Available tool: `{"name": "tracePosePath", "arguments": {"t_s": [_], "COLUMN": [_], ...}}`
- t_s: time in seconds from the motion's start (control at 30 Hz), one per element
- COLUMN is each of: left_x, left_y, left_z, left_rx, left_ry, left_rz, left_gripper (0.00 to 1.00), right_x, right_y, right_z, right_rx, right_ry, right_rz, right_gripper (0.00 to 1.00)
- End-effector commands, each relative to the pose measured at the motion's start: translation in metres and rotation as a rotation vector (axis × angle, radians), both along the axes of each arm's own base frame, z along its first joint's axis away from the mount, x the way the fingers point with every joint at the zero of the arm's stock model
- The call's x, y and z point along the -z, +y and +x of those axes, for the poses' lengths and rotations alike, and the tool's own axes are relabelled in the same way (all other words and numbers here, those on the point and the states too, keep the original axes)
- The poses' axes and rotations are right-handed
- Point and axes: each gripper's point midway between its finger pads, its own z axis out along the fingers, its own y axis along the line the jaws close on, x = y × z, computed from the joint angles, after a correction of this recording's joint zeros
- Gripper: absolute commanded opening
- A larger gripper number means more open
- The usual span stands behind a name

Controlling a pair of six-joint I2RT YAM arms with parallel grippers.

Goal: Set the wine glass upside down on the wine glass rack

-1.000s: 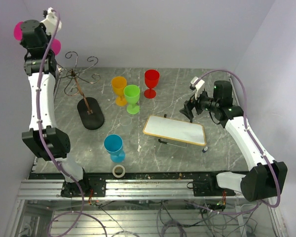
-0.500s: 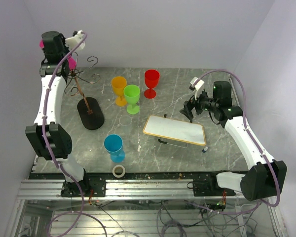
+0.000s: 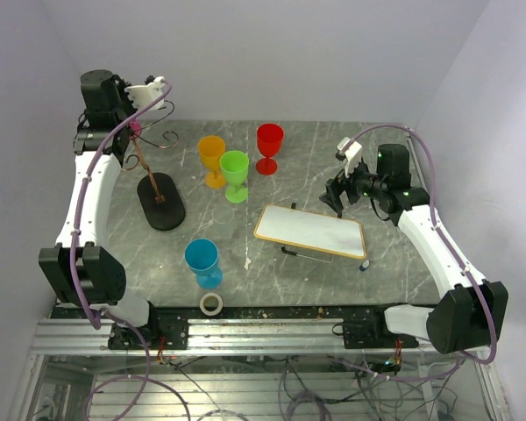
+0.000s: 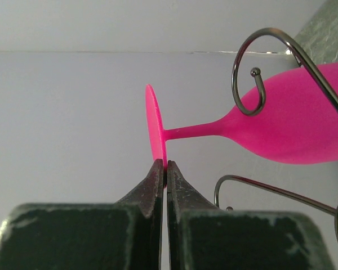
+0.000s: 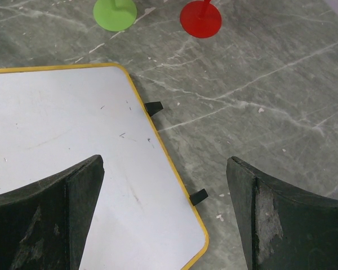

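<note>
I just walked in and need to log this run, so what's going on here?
The left gripper is shut on the foot of a pink glass, holding its bowl in among the curled arms of the rack. The glass has not been released. The right gripper is open and holds nothing, above a white board.
</note>
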Motion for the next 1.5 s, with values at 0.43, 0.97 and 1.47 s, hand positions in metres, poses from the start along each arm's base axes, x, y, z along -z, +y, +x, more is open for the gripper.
{"name": "tracePosePath", "arguments": {"t_s": [0.43, 0.97, 1.47], "left_x": [-0.008, -0.009, -0.002], "left_y": [-0.028, -0.054, -0.071], "left_z": [-0.009, 0.0, -0.003], "left_rx": [0.127, 0.198, 0.268], "left_ry": [-0.015, 0.004, 0.048], "left_rz": [0.028, 0.021, -0.027], "left_gripper": [0.07, 0.07, 0.07], "right_x": [0.007, 0.011, 0.014], "right_y": [-0.003, -0.006, -0.008], "right_z": [0.006, 0.009, 0.01], "right_rx": [0.014, 0.029, 0.038], "right_ry": [0.007, 0.009, 0.014], "right_rz": [-0.005, -0.021, -0.027], "right_gripper": [0.9, 0.9, 0.9]}}
